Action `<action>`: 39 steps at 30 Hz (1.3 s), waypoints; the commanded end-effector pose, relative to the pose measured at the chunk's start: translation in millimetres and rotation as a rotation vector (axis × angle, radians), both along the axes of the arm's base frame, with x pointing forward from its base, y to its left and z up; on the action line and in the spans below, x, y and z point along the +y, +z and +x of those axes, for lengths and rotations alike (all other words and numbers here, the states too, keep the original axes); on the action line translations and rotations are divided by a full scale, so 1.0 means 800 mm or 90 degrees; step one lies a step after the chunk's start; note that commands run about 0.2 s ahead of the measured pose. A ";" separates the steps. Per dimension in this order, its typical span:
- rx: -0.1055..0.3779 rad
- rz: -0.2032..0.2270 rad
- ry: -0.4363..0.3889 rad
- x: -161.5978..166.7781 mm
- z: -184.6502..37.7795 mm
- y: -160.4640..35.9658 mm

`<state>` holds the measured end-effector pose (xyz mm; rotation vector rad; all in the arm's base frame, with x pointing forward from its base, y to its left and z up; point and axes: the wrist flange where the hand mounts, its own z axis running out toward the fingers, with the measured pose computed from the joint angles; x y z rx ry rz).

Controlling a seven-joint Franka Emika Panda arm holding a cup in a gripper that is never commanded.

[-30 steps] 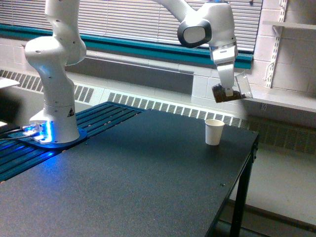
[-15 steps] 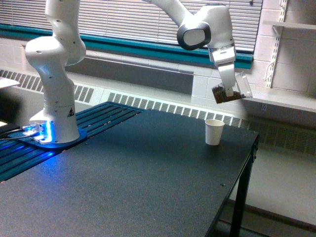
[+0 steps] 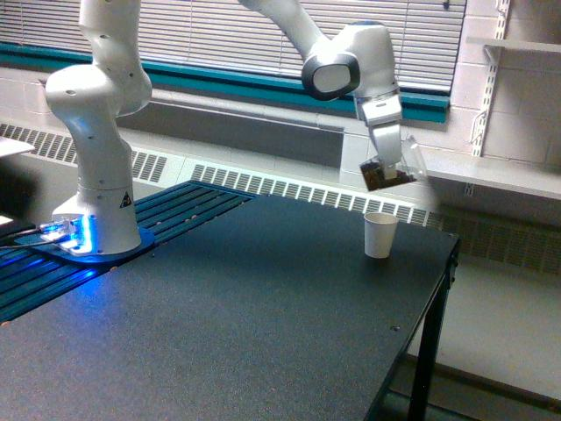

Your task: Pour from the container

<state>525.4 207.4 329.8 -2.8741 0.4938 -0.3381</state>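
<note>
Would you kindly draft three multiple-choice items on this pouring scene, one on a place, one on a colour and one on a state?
1. Where is the clear container?
A. On the table
B. Held in the air above the white paper cup
C. On the wall shelf

2. What colour is the contents of the container?
A. Brown
B. Green
C. Red

3. How is the container held?
A. Upright
B. Upside down
C. Tilted

Answers: 1 B, the gripper holds it over the cup, clear of the table. 2 A, dark brown shows through the plastic. 3 C, it leans at a slant, contents gathered at its lower end.
</note>
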 end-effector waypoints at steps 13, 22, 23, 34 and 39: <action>0.000 -0.063 0.116 0.022 -0.056 -0.012; 0.017 -0.096 0.151 0.017 -0.073 -0.021; 0.018 -0.099 0.155 0.017 -0.075 -0.022; 0.030 -0.119 0.180 0.019 -0.085 -0.030; 0.038 -0.129 0.190 0.021 -0.088 -0.034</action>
